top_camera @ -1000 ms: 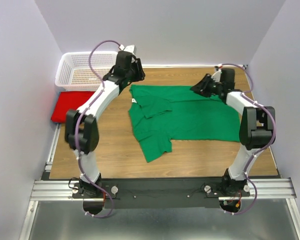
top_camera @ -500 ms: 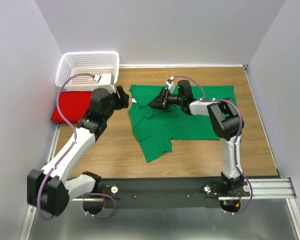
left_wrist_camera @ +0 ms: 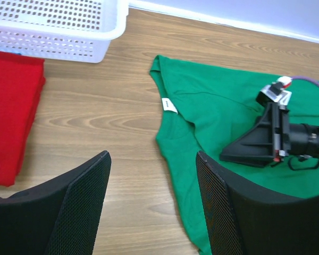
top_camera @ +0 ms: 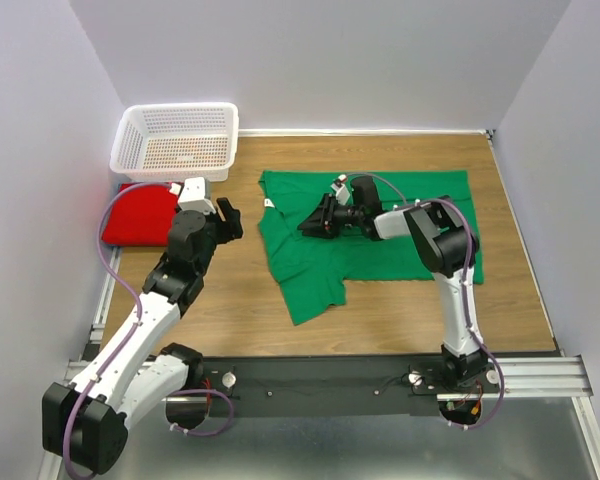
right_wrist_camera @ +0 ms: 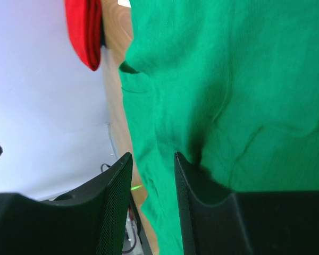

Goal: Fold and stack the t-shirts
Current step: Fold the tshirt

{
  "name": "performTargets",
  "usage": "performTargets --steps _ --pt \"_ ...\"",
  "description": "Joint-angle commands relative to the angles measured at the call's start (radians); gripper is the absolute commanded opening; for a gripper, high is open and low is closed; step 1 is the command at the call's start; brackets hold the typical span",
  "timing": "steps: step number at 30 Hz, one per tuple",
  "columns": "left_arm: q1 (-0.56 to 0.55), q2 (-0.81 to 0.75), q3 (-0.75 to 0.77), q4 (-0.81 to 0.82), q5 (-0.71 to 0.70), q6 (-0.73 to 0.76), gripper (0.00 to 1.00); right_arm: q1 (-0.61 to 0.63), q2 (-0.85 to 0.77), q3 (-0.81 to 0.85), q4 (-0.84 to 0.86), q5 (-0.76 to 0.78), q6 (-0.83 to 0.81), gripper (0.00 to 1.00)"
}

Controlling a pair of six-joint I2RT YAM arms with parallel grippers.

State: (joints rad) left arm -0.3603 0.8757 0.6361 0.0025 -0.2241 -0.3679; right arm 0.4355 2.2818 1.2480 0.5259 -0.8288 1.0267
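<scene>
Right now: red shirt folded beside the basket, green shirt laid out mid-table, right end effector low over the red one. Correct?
One error: the right end effector is low over the green t-shirt, not the red t-shirt. The top external view shows it. The rest stands: red folded beside the basket, green laid out mid-table.

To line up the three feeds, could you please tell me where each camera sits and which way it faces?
Top external: above, behind the robot, looking down; left arm and right arm show.
Left wrist: behind the left gripper, facing the green t-shirt; its open fingers show.
Right wrist: close over that shirt; right gripper fingers show.
All share the red t-shirt.
</scene>
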Motion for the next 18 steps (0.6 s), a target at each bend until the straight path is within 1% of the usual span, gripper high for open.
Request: performTargets --steps 1,3,7,9,13,18 --pt "0.004 0.002 -0.003 0.028 -0.078 0.018 0.73 -0.014 -0.114 0.011 -0.225 0.101 -0.178 0.45" --pt "0.004 0.025 0.005 0.037 -0.074 0.024 0.73 -0.035 -0.159 0.004 -0.242 0.105 -0.179 0.45" --pt "0.004 0.054 0.011 0.036 -0.057 0.024 0.73 -0.095 -0.17 -0.015 -0.237 0.091 -0.178 0.45" --pt "0.006 0.055 0.011 0.034 -0.058 0.027 0.73 -0.128 -0.156 -0.033 -0.228 0.08 -0.178 0.45" --pt "0.004 0.065 0.005 0.042 -0.067 0.029 0.73 -0.153 -0.095 -0.061 -0.196 0.048 -0.178 0.45" --pt "0.004 0.095 0.01 0.042 -0.06 0.037 0.73 -0.182 -0.07 -0.099 -0.198 0.057 -0.211 0.44"
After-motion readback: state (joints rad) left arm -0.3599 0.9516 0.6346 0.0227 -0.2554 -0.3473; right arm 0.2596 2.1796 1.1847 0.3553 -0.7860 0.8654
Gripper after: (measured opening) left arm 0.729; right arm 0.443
